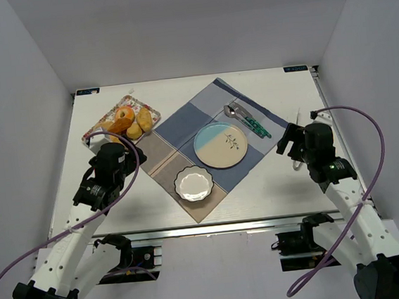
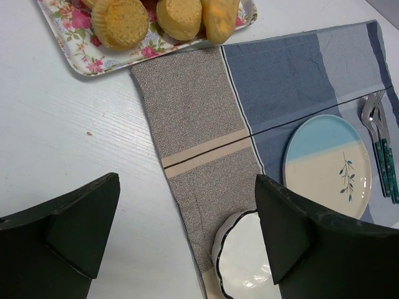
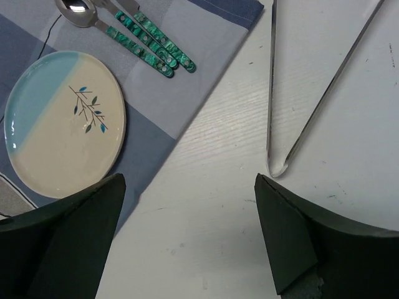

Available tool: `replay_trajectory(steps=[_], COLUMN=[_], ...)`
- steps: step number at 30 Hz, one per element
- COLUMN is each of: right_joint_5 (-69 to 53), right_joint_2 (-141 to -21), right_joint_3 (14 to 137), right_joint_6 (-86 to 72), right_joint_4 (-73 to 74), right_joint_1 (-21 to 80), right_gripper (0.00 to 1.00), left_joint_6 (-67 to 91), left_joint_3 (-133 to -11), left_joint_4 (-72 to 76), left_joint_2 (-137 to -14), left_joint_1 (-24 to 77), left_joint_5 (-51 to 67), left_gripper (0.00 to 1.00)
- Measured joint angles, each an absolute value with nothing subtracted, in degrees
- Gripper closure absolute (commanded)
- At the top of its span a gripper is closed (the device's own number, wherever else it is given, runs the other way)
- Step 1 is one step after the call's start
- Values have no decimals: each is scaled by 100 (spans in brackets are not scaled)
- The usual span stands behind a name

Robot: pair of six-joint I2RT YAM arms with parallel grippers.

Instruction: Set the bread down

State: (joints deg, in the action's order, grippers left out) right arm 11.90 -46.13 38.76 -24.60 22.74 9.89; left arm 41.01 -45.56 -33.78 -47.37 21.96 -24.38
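Bread (image 2: 219, 17) golden, lumpy, on floral tray (image 2: 81, 65); left pincer (image 2: 187, 180), right pincer (image 3: 187, 180) gaping, empty.

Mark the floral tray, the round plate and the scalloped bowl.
floral tray (image 2: 73, 38): left wrist view, bare flowered surface near its left edge.
round plate (image 1: 220, 144): top external view, bare middle of its face.
scalloped bowl (image 1: 193, 184): top external view, bare white inside.

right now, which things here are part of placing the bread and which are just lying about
For the job:
loaf
bun
tray they sit on
plate, probably where they go

Lying about:
doughnut
dish
cutlery
cloth
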Motion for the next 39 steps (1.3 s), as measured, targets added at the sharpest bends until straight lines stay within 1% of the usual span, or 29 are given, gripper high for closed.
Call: replay_trajectory(steps=[10,14,20,26,32,39], right_joint_5=[1426,1671,1942,2095,2180,2259], right_joint_2=[-4661,-4906,-5994,-7170,-7787,-8219], right_joint_3=[3800,3760,3785,4104,4425,4482], right_joint_6=[-2502,-2576,-2676,-2727,-2814,-2825], right_joint_4=[2296,2298,2290,2394,2381,2298], right_joint_1=[989,987,937,810,556,150], right_gripper=[11,11,11,11,11,11], left_joint_6=[4097,4097,4075,4025,3975,3903], left_joint_3=[-4536,-4534,-4530,-4449,-4429,-4418], left_joint_4=[-3308,-3247,-3205,-3122,-3076,-3002], left_joint_2=[-4753,-4805,-4939,-4984,-5017,-5048], left_joint_1=[2196,2196,2196,2196,2196,2196], left_joint_5=[-2386,-2349,-2303,-2265,-2244,-2202], left_gripper=[2,2,2,2,2,2])
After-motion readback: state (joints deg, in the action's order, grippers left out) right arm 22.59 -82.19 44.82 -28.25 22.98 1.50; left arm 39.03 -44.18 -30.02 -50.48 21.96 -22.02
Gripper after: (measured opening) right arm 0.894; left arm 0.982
